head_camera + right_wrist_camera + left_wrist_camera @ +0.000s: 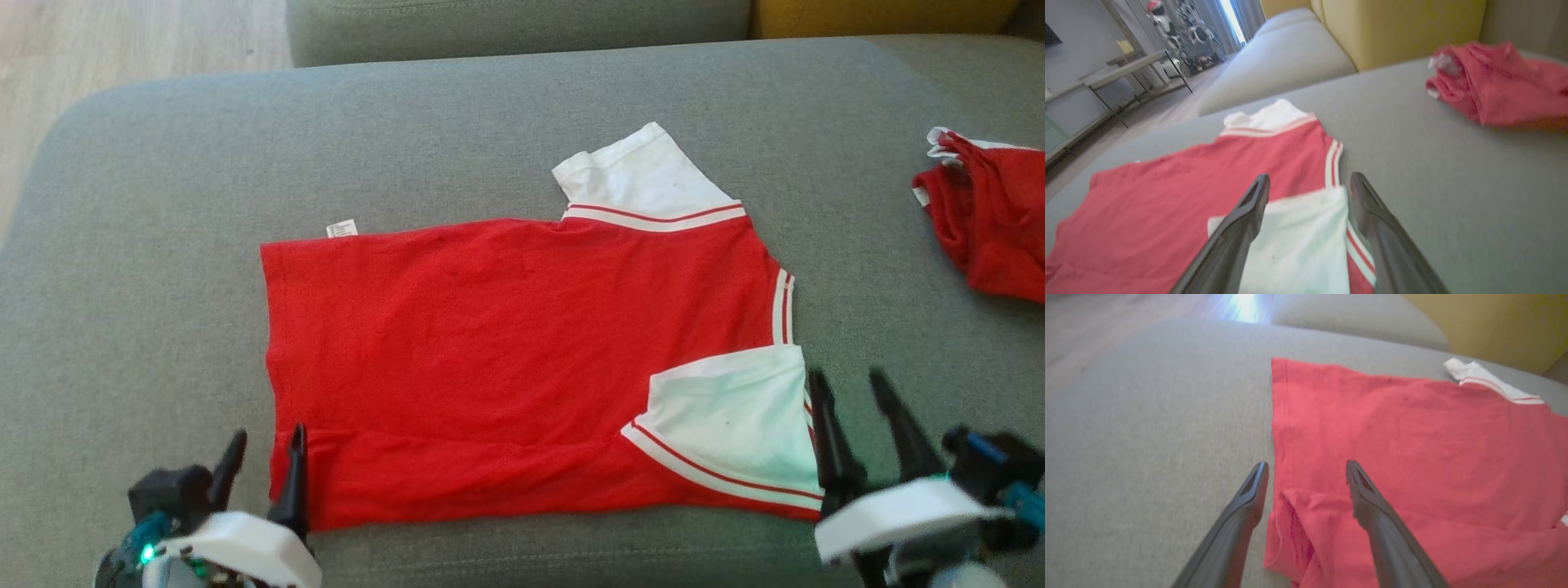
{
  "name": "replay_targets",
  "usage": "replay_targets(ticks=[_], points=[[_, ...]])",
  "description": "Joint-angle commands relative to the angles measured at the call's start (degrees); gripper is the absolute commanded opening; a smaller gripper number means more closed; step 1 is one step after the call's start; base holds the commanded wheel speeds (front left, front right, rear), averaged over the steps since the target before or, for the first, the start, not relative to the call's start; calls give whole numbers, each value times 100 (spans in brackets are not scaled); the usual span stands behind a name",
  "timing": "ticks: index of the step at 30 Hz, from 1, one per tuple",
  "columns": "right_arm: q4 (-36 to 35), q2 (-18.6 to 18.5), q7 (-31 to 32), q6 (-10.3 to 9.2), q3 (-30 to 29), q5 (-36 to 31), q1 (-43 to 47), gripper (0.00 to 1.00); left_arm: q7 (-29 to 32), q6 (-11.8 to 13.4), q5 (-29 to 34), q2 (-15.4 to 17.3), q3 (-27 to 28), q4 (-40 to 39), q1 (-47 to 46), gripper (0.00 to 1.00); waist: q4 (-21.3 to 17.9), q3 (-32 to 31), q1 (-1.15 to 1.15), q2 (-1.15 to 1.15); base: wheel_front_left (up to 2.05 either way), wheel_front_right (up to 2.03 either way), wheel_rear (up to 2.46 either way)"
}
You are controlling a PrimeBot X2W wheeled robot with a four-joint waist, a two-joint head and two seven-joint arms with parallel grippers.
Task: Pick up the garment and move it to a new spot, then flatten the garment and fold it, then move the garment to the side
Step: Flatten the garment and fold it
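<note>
Lying flat on the grey sofa cushion (163, 245), the red garment (490, 351) has its near white sleeve (735, 416) turned in over the body, and the far sleeve (645, 175) sticks outward. The left gripper (269, 433) is at the near left corner, fingers apart, one over cushion and one over red cloth; blur makes contact hard to judge. The right gripper (847, 377) also has its fingers apart, just beside the turned-in sleeve's edge, nothing clamped. Another red garment (988, 229) is bunched well apart at the cushion's right.

Two garments (490, 359) (992, 237) (both red), two grippers (269, 434) (847, 377)
</note>
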Motion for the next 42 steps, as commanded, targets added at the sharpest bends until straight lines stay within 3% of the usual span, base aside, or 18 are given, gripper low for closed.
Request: replay_targets(ticks=[1, 12, 18, 27, 29, 37, 38, 39, 40, 42], points=[[-417, -58, -199, 19, 188, -187, -424, 100, -244, 119, 147, 3, 260, -388, -343, 100, 23, -21, 0, 0, 0, 0, 0], [-889, -133, -200, 19, 279, -451, -758, 100, -518, 197, 336, -24, 169, -551, -945, 100, 112, -52, 0, 0, 0, 0, 0], [-985, -135, -168, 19, 320, -409, -938, 100, -287, 4, 165, 20, 158, -146, -1606, 100, 87, 331, 0, 0, 0, 0, 0], [-907, -139, -300, 19, 491, -366, -1521, 100, 151, -236, -175, 281, 435, 1263, -3247, 100, -104, 1169, 0, 0, 0, 0, 0], [-803, -129, -379, 19, 590, -325, -1679, 100, 293, -383, -348, 385, 529, 1801, -3623, 100, -209, 1349, 0, 0, 0, 0, 0], [-493, -104, -555, 19, 680, -213, -1931, 100, 576, -684, -781, 510, 741, 3019, -4197, 98, -400, 1582, 0, 0, 0, 0, 0], [-458, -102, -570, 19, 675, -203, -1945, 100, 599, -725, -788, 530, 721, 3115, -4229, 46, -413, 1586, 0, 0, 0, 0, 0], [-458, -102, -570, 19, 675, -203, -1945, 100, 599, -725, -788, 530, 721, 3115, -4229, 46, -413, 1586, 0, 0, 0, 0, 0], [-388, -99, -593, 19, 644, -172, -1983, 100, 644, -825, -887, 504, 718, 3273, -4273, 0, -432, 1581, 0, 0, 0, 0, 0], [-324, -102, -606, 19, 577, -149, -2047, 100, 618, -881, -894, 512, 677, 3371, -4309, 0, -438, 1567, 0, 0, 0, 0, 0]])
